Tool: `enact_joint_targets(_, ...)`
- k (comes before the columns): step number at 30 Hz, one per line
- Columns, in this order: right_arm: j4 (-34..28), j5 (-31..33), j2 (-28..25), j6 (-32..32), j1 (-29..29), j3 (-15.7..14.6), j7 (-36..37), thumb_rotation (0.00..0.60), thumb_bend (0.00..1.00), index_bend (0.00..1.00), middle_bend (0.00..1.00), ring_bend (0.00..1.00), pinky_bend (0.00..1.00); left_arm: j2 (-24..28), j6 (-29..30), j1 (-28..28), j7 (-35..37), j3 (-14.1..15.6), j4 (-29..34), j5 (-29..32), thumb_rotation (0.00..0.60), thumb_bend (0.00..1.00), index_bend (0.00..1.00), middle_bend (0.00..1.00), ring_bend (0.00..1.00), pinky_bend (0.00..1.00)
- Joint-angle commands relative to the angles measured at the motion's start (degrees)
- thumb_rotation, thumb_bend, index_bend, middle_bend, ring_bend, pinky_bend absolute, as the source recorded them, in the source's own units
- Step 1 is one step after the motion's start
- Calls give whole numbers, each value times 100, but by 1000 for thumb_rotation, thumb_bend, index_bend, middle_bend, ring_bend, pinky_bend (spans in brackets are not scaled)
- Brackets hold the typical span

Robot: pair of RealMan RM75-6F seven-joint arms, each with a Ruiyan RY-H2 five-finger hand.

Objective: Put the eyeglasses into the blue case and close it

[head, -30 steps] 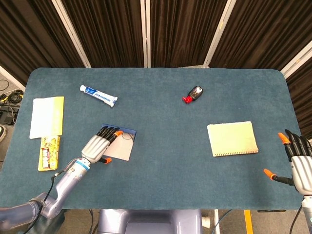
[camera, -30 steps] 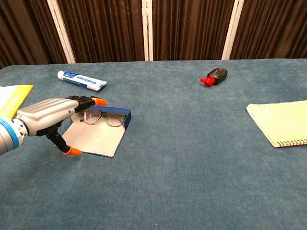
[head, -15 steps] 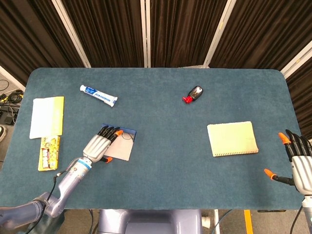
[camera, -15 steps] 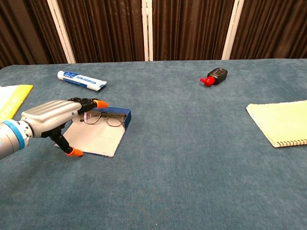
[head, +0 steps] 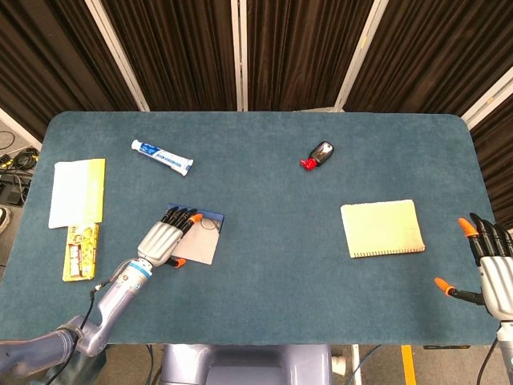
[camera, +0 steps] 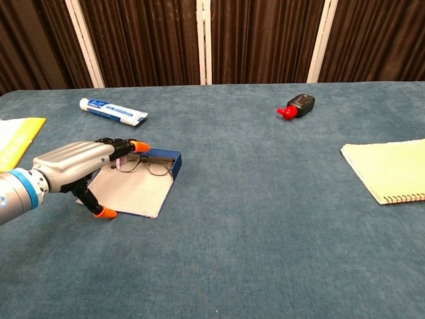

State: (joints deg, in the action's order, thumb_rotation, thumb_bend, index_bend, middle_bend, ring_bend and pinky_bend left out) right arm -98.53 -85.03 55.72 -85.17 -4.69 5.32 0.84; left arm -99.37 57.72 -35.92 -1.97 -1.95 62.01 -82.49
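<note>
The blue case lies open on the left of the table, its pale lining facing up. Along the case's raised blue far edge lie the eyeglasses, also visible in the head view. My left hand hovers over the left part of the case with its fingers stretched toward the left end of the glasses. Its thumb points down by the case's near left corner, and it holds nothing. My right hand is at the table's near right corner, fingers spread and empty.
A toothpaste tube lies behind the case. A small red and black object sits at the far middle. A pale yellow notebook lies on the right. A yellow and white booklet and a yellow packet lie at the left edge.
My left hand has edged slightly to the right over the case, its thumb tip nearer the case's front edge. The glasses, the case and the right hand have not moved.
</note>
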Motion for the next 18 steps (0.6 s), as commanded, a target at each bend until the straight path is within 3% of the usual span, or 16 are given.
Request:
enact_joint_targets(1,0,1,0,-1,0,1,-3,600,0,0,0,0,0,-4,5,0,11,-3,-7,-9,600,131,55,0,0,0)
enact_joint_targets(9,-7,-10,-4,-8,3,-3,-3,600,0,0,0,0,0,45,24,4,58,-2,41,-51,600,361,67,0,0,0)
enact_joint_targets(18,-29,-35,-30,-27,15,-10,35,600,0,0,0,0,0,202,53,-40,89,-82,186,-72,600,367,80,0,0,0)
